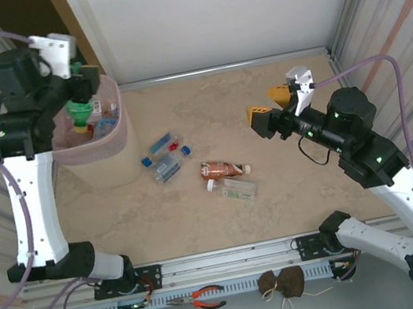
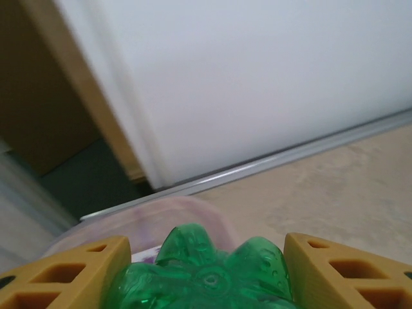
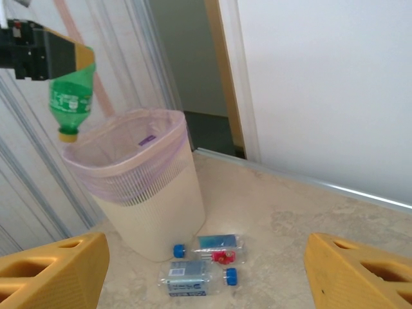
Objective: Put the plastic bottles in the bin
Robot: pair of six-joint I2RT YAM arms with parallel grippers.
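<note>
The left gripper (image 2: 205, 275) is closed partway onto a green bottle (image 3: 71, 103), whose lobed, dimpled base is pinched between the two yellow, hollow-celled fingers (image 2: 64, 277). The bottle is held cap down, directly above the open mouth of the bin (image 3: 154, 206), with its yellow cap (image 3: 67, 136) just over the rim at the side farthest from the loose bottles. The bin is seen as a pale basket with a rounded-square rim, tapering finely ribbed sides and a thin pinkish translucent film folded over its top. A few bottles (image 1: 104, 124) are already seen lying inside it. The right gripper (image 1: 269, 107) is spread wide with nothing between its jaws and is held in the air well away from the bin, across the table, facing it. Near the foot of the bin, on the beige marbled table top (image 1: 318, 199), a cluster of small clear bottles (image 3: 193, 277) with blue caps is laid flat. Farther from the bin than that cluster, an orange-brown bottle (image 1: 221, 170) lies on its side. A clear, squarish bottle (image 1: 238, 189) is set just beside it.
</note>
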